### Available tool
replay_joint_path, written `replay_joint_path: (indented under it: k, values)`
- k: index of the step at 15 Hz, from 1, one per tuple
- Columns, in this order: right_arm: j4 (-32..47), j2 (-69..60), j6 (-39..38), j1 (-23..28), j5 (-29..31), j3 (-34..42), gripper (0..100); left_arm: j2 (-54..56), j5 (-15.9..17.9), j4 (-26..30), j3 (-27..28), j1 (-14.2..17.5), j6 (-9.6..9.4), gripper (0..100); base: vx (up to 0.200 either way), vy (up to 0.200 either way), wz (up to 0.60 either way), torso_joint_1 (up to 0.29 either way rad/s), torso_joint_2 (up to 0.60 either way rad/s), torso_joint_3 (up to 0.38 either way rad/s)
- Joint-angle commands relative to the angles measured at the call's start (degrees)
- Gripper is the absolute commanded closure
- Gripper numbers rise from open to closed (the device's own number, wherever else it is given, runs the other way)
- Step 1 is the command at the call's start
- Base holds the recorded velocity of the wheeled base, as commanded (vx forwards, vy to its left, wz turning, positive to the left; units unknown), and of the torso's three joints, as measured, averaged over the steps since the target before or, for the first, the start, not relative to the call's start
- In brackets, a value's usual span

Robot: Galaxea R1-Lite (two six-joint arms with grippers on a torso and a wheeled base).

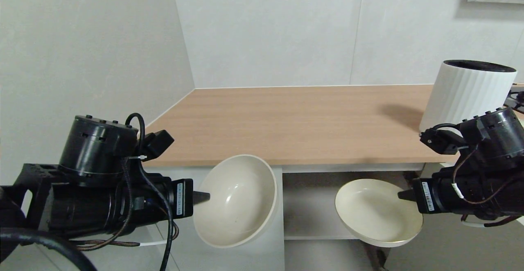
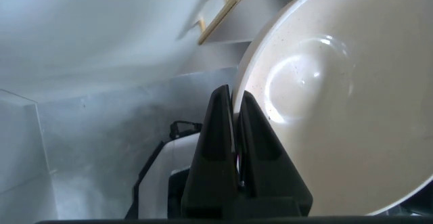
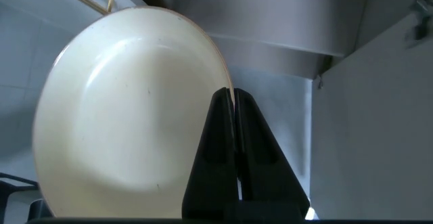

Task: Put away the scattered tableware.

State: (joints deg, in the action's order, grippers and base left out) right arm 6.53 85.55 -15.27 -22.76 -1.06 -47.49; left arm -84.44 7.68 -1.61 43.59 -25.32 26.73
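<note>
Left gripper (image 1: 202,197): lower left of the head view; fingers (image 2: 216,143) pressed together on the bowl's rim, one inside and one outside.
Right gripper (image 1: 403,195): lower right; pinching the plate's rim in the same way.
Bowl (image 1: 237,201): lower centre, off the counter (image 1: 286,119), held tipped on edge with its hollow towards the camera, in front of the cabinet (image 1: 270,258).
Plate (image 1: 376,211): right of the bowl and well apart from it, tilted a little off level, before the open shelf (image 1: 307,209).
Feel: both look like glazed ceramic, so stiff, smooth, probably slippery and breakable. The bowl is likely the heavier.
Hold: a rim pinch is the only purchase. Each piece's weight hangs out past the fingertips, so a jolt could make it swing or slide.
Jar (image 1: 466,95): ribbed, white, on the counter at right.
</note>
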Motion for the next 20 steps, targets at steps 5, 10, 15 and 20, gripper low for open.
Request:
replay_joint_path:
  k: [5,10,15,20]
  values:
    - [0.06,0.58,-0.02,0.00,0.01,0.39,100,-0.55,0.05,0.03,0.00,0.01,-0.02,100,0.000,0.000,0.00,-0.165,0.47,0.293]
    - [0.06,0.84,0.07,0.00,0.01,0.47,100,-0.63,0.23,0.03,0.00,0.01,-0.02,100,0.000,0.000,0.00,-0.139,0.46,0.314]
    - [0.06,1.28,0.07,-0.09,0.01,0.56,100,-1.25,0.05,-0.06,0.00,0.01,0.07,100,0.000,0.000,0.00,-0.050,0.24,0.182]
    - [0.06,5.59,4.02,-1.67,0.18,2.14,100,-3.01,0.32,0.03,0.00,0.10,0.07,100,0.000,0.000,0.00,-0.001,0.01,0.010]
